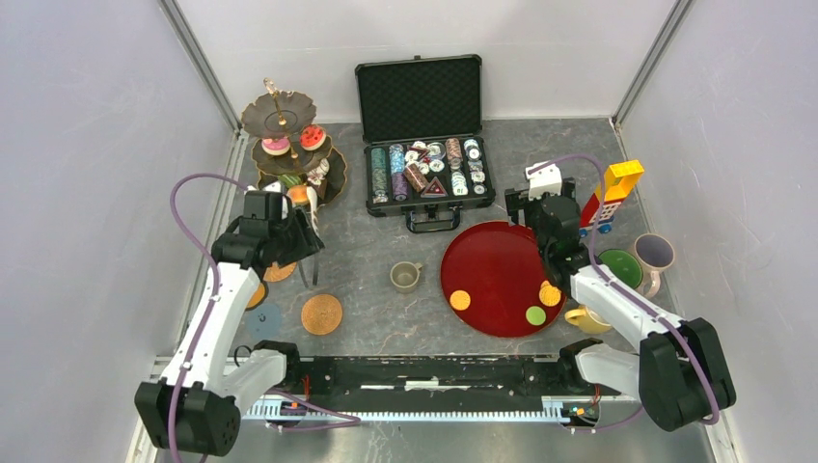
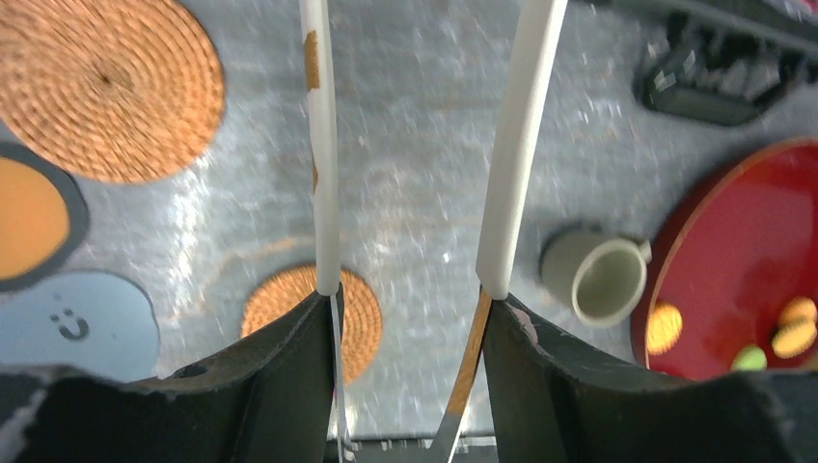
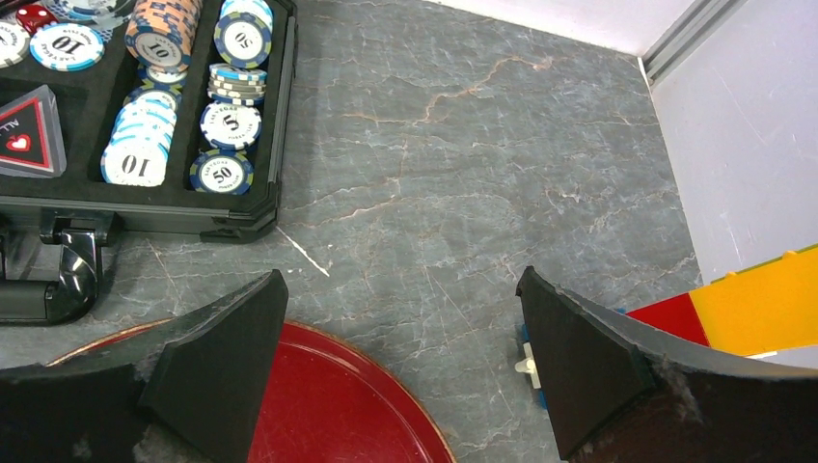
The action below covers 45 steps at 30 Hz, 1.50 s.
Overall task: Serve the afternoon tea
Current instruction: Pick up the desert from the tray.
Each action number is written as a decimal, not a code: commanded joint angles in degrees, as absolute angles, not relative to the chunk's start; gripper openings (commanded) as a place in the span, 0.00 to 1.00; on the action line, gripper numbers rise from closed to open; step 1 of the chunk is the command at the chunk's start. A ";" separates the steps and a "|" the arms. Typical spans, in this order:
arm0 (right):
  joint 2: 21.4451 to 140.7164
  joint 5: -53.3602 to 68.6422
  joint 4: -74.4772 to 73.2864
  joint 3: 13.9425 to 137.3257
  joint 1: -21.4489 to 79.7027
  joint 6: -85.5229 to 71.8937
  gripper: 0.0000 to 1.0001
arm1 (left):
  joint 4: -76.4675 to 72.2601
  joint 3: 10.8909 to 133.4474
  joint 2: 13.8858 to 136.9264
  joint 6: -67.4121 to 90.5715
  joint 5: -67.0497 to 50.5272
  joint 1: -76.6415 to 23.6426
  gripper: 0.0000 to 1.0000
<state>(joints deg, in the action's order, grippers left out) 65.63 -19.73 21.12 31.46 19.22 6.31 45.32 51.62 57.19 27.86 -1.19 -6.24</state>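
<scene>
Afternoon tea sweets lie in two places: a pink donut (image 1: pixel 276 146) and a red round (image 1: pixel 312 137) sit on the three-tier stand (image 1: pixel 256 118) at the far left, while orange rounds (image 1: pixel 460 300) and a green round (image 1: pixel 535 314) lie on the red tray (image 1: pixel 492 251) right of centre. The mugs are scattered: a small grey mug (image 1: pixel 406 277) just left of the tray, and a green mug (image 1: pixel 619 267), lilac mug (image 1: pixel 656 251) and yellow mug (image 1: pixel 588 319) along its right side. Our left gripper (image 2: pixel 405 323) is clamped on tongs (image 2: pixel 518 145) with white arms, near the stand and above the woven coasters (image 1: pixel 321 313). The tong tips are outside the wrist view, but the top view shows that they carry nothing. We judge the step in hand to be ferrying sweets by tongs between tray and stand. To do it well we should squeeze evenly so the arms do not twist in the jaws, come down on a round from straight above, and pinch it across its width. Our right gripper (image 3: pixel 400 289) hangs with jaws wide apart and nothing between them, over the tray's far rim. That arm lies across the tray's right side, close to the rounds, so we would want it clear before reaching in. The poker chip case (image 1: pixel 424 174) and block tower (image 1: pixel 617 183) stand beyond the tray, and the small grey mug sits on the straight line from stand to tray — we should pass over it.
</scene>
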 commanded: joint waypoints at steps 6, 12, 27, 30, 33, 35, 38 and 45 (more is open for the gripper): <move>65.83 -22.05 17.76 34.86 19.34 7.64 0.98 | 59.58 61.26 54.15 21.86 -21.69 -6.69 0.57; 63.76 -23.04 16.71 34.63 19.34 8.41 0.98 | 60.87 68.60 59.49 25.00 -19.05 -21.48 0.57; 62.43 -25.10 16.26 34.15 19.29 9.41 0.98 | 66.71 90.82 89.43 28.44 -10.28 -53.31 0.56; 62.21 -24.85 16.92 33.58 19.32 9.70 0.98 | 66.65 93.77 94.94 28.59 -9.22 -57.71 0.57; 62.55 -25.84 16.03 34.18 19.33 9.93 0.98 | 68.63 97.18 100.66 28.11 -7.90 -60.27 0.56; 62.33 -25.29 16.56 33.79 19.36 9.76 0.98 | 69.40 99.37 103.44 27.62 -6.31 -62.05 0.56; 62.35 -24.50 16.71 33.53 19.36 10.40 0.98 | 70.21 101.31 107.22 26.95 -5.25 -63.32 0.56; 60.31 -24.46 17.68 32.30 19.35 11.03 0.98 | 73.80 104.15 112.69 25.60 -1.90 -65.50 0.56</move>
<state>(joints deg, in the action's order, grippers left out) 62.83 -24.67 15.20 31.92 19.22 10.39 70.08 100.86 111.18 25.58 -5.45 -64.55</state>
